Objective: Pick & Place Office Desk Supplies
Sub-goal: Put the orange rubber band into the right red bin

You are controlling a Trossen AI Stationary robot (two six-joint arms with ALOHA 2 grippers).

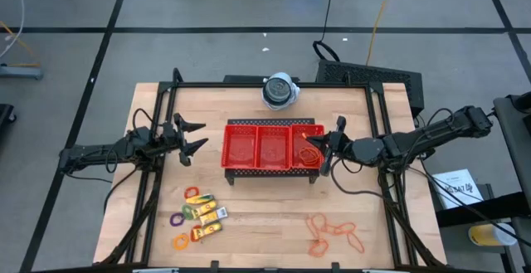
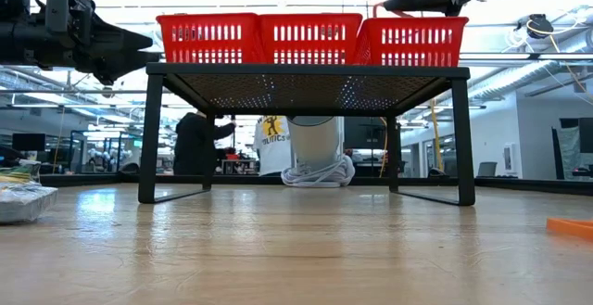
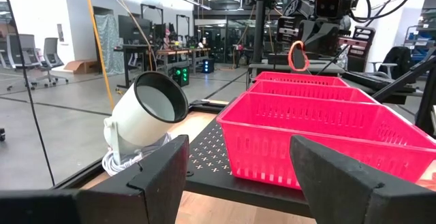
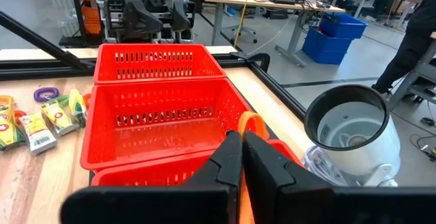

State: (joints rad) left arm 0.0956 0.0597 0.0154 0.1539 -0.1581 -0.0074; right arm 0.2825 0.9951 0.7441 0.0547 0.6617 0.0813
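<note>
My right gripper (image 1: 333,140) is shut on an orange rubber-band loop (image 4: 251,124) over the right compartment of the red mesh tray (image 1: 257,126). More orange bands (image 1: 312,153) lie in that compartment. My left gripper (image 1: 192,138) hovers open just left of the tray and touches nothing. Coloured rings and yellow packets (image 1: 202,215) lie on the near left of the table. A tangle of orange bands (image 1: 333,233) lies near right. My right gripper pinches the orange rubber-band loop between its two shut fingers (image 4: 228,157), reaching in from the table's right and slanting down. Part of the loop (image 4: 253,122) pokes out past the fingertips. In the left wrist view the loop (image 3: 297,55) hangs above the tray's rim.
The tray sits on a black raised mesh stand (image 2: 306,87). A round white-grey device (image 1: 280,90) with a coiled cable stands behind the tray at the far edge. Black frame rails (image 1: 149,190) run along both sides of the table. Bare wood lies between the two piles near the front.
</note>
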